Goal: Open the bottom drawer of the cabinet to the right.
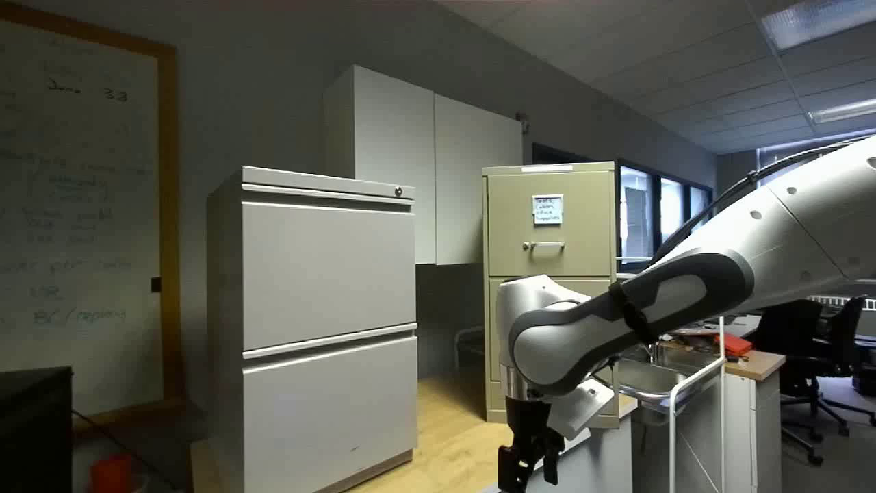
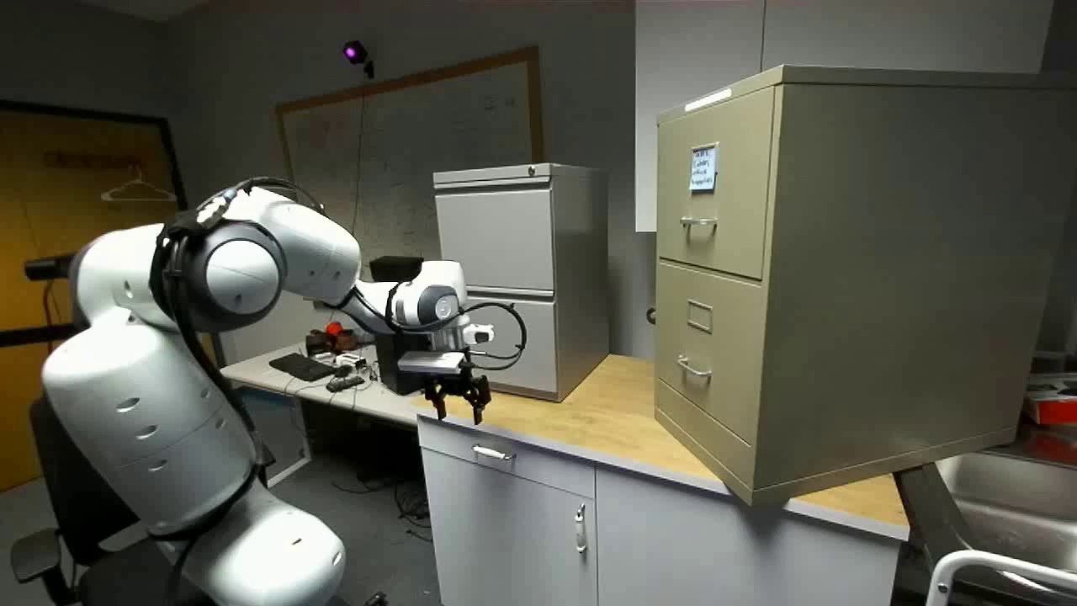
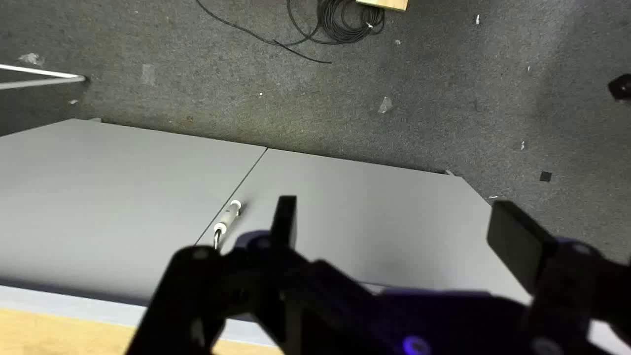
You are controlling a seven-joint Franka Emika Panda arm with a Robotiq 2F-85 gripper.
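Robotiq gripper (image 2: 459, 414) points downward, its two black fingers (image 3: 517, 241) spread well apart, out past the front edge of the wood-grain countertop (image 2: 623, 412), near the corner where the pale grey two-drawer filing cabinet (image 2: 496, 240) stands. Toward the opposite corner, near the stainless sink (image 2: 1001, 497), stands the beige filing cabinet (image 2: 892, 278) (its near lower corner reaches the front edge). The bottom drawer (image 2: 715, 347), with a metal pull (image 2: 694, 369), sits flush beneath the upper drawer (image 2: 734, 219) with its paper label (image 2: 703, 168), well apart from the gripper.
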